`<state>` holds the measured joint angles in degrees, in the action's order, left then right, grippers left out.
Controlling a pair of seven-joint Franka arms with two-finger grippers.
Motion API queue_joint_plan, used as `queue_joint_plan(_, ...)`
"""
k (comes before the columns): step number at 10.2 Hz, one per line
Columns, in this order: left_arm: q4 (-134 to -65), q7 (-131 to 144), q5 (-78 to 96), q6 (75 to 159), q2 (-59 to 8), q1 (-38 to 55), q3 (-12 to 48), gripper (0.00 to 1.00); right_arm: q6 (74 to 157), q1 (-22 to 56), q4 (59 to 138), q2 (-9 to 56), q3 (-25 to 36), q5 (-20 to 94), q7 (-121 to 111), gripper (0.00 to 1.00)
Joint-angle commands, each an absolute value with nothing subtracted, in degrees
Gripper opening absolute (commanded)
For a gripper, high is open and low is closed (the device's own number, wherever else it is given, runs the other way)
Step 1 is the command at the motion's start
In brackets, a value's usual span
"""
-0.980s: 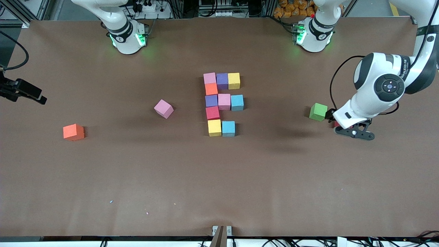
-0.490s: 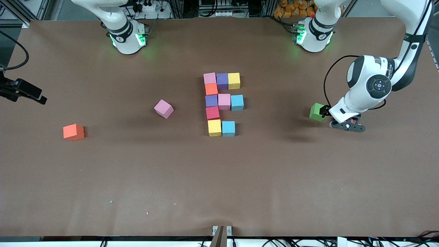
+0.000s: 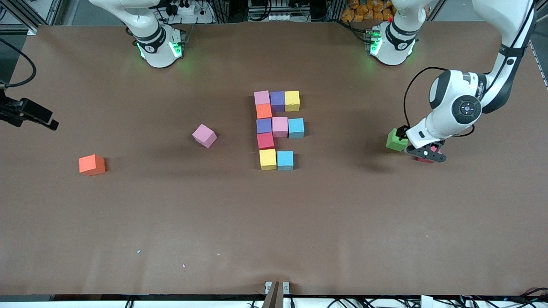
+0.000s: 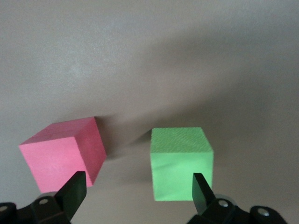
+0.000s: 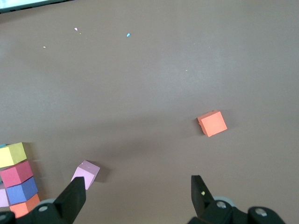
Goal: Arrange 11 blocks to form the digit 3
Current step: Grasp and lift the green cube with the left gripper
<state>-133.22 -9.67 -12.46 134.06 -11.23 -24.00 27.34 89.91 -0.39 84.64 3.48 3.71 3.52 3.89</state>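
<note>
While your left gripper point(image 4: 135, 186) hangs low, jaws apart, a green block point(image 4: 181, 161) and a red block point(image 4: 63, 156) sit just beneath; light, squashy foam, so pinch flat sides. Right gripper point(image 5: 138, 193) waits, spread.

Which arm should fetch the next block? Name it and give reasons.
Left. Its open hand hangs low over the green block and a red block at its end of the table. The right hand waits, open, high above the table.
</note>
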Motion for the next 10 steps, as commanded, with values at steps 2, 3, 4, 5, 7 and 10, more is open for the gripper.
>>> queue_joint_plan(2,-133.68,-13.01,-10.03,135.35,-12.38,-25.49,28.21,1.0,89.56,-0.35,84.29,3.43,3.69,4.04,4.48,1.0)
queue_joint_plan(3,-133.94,-12.83,-7.67,136.22,-12.83,-25.05,28.21,1.0,89.56,-0.44,84.29,3.43,3.69,4.04,4.48,1.0)
queue_joint_plan(4,-134.03,-12.66,-7.47,136.67,-13.35,-25.05,28.39,1.0,89.56,-0.44,84.29,3.51,3.69,4.04,4.48,1.0)
queue_joint_plan(5,-134.12,-11.35,-7.47,136.76,-13.71,-25.05,28.39,1.0,89.73,-0.44,84.29,3.52,3.69,4.04,4.48,1.0)
queue_joint_plan(7,-134.03,-7.31,-7.47,136.76,-14.23,-24.26,29.7,1.0,90.09,-0.44,84.29,3.69,3.69,4.04,4.48,1.0)
queue_joint_plan(10,-134.12,-5.89,-7.47,137.11,-15.03,-23.82,29.79,1.0,90.18,-0.53,84.29,3.78,3.69,4.04,4.48,1.0)
